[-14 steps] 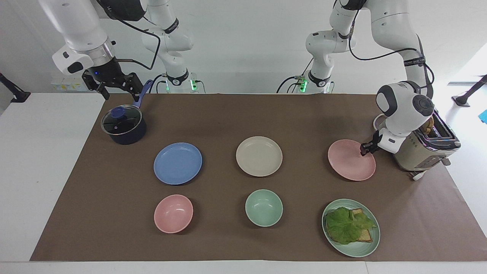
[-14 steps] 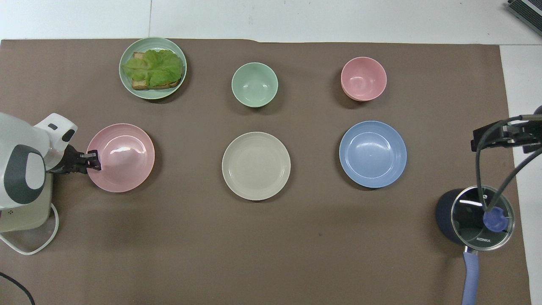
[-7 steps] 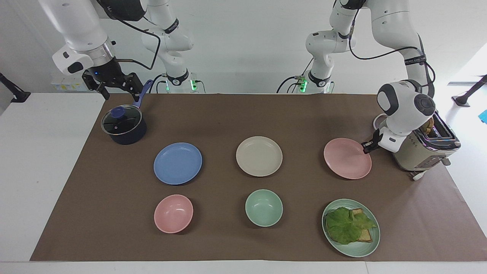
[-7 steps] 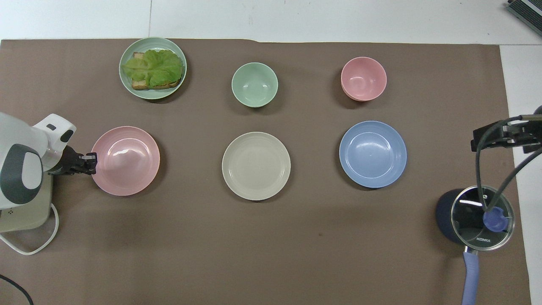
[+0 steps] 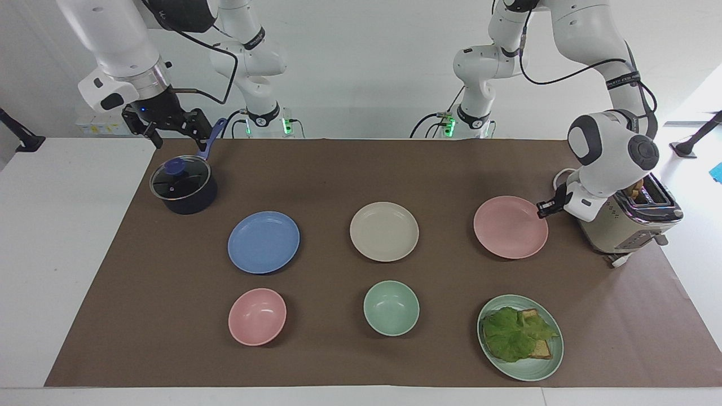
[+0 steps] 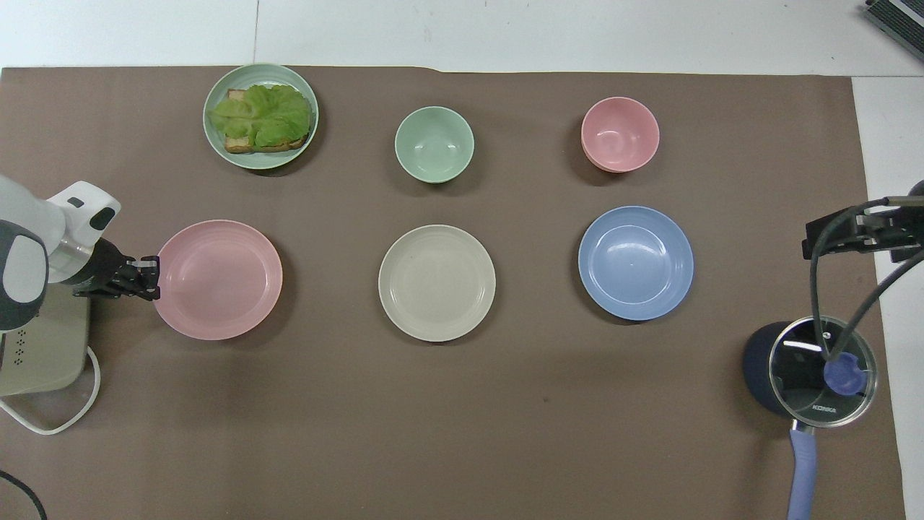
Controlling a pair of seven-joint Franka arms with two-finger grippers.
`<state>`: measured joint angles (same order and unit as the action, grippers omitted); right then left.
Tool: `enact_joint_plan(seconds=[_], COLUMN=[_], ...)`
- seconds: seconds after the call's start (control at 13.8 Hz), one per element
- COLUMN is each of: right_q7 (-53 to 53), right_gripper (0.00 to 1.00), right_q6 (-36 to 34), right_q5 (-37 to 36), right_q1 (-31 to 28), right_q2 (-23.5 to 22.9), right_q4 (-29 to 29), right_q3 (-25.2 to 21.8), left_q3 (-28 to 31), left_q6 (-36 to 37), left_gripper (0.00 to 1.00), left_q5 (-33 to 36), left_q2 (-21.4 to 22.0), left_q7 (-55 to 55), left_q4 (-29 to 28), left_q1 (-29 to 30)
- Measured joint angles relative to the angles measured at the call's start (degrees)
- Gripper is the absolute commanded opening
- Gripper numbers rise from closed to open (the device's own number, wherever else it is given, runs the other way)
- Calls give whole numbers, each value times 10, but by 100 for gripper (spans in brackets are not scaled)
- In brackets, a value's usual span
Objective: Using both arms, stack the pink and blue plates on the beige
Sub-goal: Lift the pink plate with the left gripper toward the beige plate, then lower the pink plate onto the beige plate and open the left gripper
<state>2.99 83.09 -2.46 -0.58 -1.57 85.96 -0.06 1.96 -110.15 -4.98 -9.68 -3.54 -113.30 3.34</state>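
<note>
Facing view first: left gripper point(image 5: 542, 211) is pinching the rim of the pink plate point(image 5: 510, 227) on the edge toward the left arm's end of the table, right next to the toaster point(image 5: 629, 223). Plate is tilting a bit — the gripped edge is sitting higher than the rest, and I can't tell if the low edge is touching the mat point(image 5: 338, 169). Beige plate point(image 5: 384, 231) is lying flat mid-table, blue plate point(image 5: 263, 242) is lying flat beside it toward the right arm's end. Right gripper point(image 5: 169, 125) is hanging over the table edge just by the pot point(image 5: 183, 186), fingers spread wide, holding nothing, arm is just waiting.

Farther from the robots there's a row w/ a pink bowl point(image 5: 257, 316), green bowl point(image 5: 391, 308) and a green plate point(image 5: 520, 337) w/ lettuce and bread.

Overhead view: left gripper point(image 6: 150, 276) is clamping the pink plate point(image 6: 219, 279) at its rim; the toaster point(image 6: 40, 347) is poking out under the arm. Beige plate point(image 6: 437, 282) is sitting between pink and blue point(image 6: 635, 262) — all three well apart, nothing stacked yet. Right gripper point(image 6: 863, 231) is only showing as dark parts and cables at the frame edge above the pot point(image 6: 812, 368), so can't read its fingers from here.
</note>
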Motion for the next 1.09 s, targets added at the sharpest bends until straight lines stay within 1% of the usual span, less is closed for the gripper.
enact_joint_plan(seconds=[0.22,0.36,0.58,0.8,1.09], right_q7=[0,0,0,0,0], right_gripper=[100,100,100,100,100], right_q6=[0,0,0,0,0], right_q5=[0,0,0,0,0], right_q1=[-2,-4,-5,-5,-5], right_q2=[0,0,0,1,1], right_q4=[1,2,3,3,4], right_q3=[0,0,0,0,0], left_q3=[-9,-16,-22,-26,-30], left_q6=[35,50,52,46,-20], left_gripper=[0,0,0,0,0], left_q5=[-23,-46,-69,-91,-111], left_q2=[2,5,16,20,20], left_q7=[0,0,-8,-58,-159], left_q4=[25,32,34,34,34], left_q1=[-1,-16,-76,-146,-246])
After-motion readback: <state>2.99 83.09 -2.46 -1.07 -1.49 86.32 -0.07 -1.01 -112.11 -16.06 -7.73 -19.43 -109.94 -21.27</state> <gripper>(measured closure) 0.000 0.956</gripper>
